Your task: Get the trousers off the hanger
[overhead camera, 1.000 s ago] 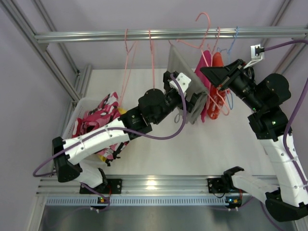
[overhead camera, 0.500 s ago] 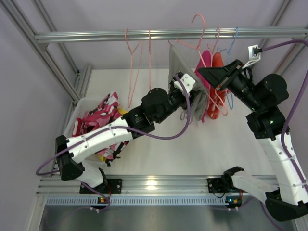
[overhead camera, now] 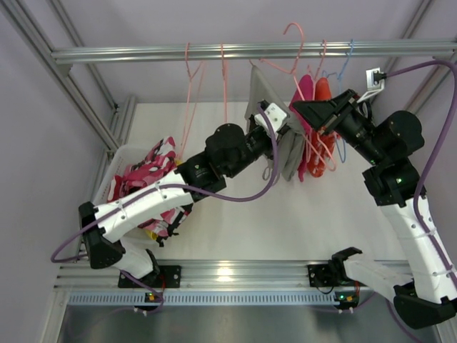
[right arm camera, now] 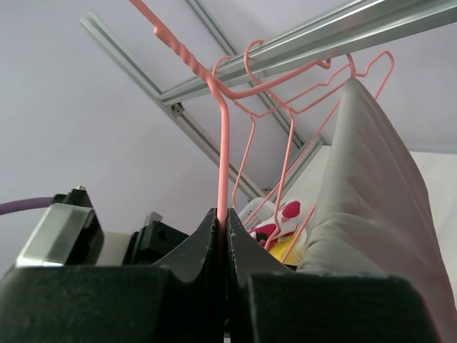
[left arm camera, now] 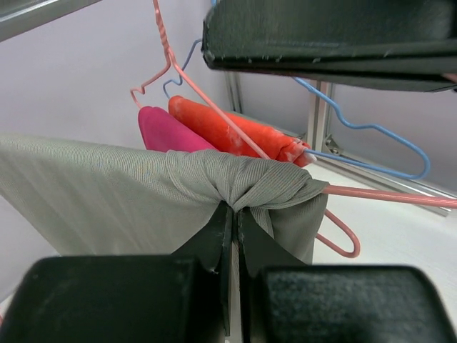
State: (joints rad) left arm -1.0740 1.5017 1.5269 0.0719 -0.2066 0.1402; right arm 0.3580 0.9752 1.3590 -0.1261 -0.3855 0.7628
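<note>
Grey trousers (overhead camera: 265, 96) hang folded over a pink hanger (overhead camera: 295, 30) below the rail. My left gripper (overhead camera: 285, 134) is shut on a bunched fold of the grey trousers (left arm camera: 143, 193), the cloth pinched between its fingertips (left arm camera: 234, 211). My right gripper (overhead camera: 305, 108) is shut on the pink hanger's side wire, holding it below the twisted neck. Magenta trousers (left arm camera: 163, 128) and orange trousers (left arm camera: 235, 132) hang on other hangers right behind the grey pair.
A white basket (overhead camera: 116, 161) at the left holds pink-white-black patterned trousers (overhead camera: 146, 175) and a yellow pair (right arm camera: 296, 246). Two bare pink hangers (overhead camera: 189, 93) and a blue hanger (overhead camera: 345, 68) hang from the aluminium rail (overhead camera: 143, 53).
My left gripper, open a second ago, reached into the grey trousers and shut on the cloth. The right gripper kept its grip on the hanger.
</note>
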